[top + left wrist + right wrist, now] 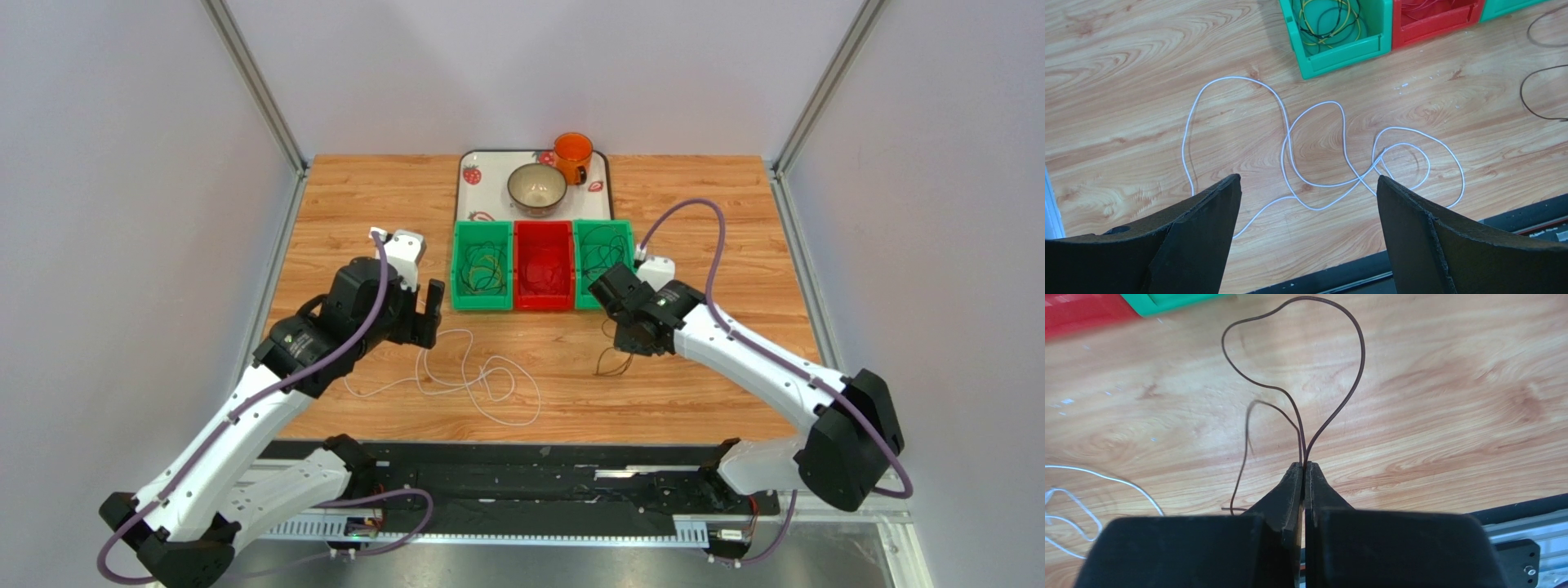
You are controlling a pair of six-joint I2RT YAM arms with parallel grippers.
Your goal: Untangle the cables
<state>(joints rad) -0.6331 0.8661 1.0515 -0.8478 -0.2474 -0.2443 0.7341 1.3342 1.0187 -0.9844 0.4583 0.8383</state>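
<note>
A thin white cable (472,380) lies in loose crossed loops on the wooden table (711,208), in front of the left arm. Seen from the left wrist, this white cable (1315,153) spreads out beyond my left gripper (1309,184), which is open with nothing between its fingers. My left gripper (429,309) hovers above the loops. My right gripper (1303,467) is shut on a dark brown cable (1358,367), which rises out of the fingertips in a loop. From above, the brown cable (611,359) dangles under my right gripper (622,333).
Three bins stand in a row: a green bin (481,303) with yellow and dark cables, a red bin (543,303), and a green bin (604,226) with dark cables. Behind them a tray (472,159) carries a bowl (537,188) and an orange cup (572,153).
</note>
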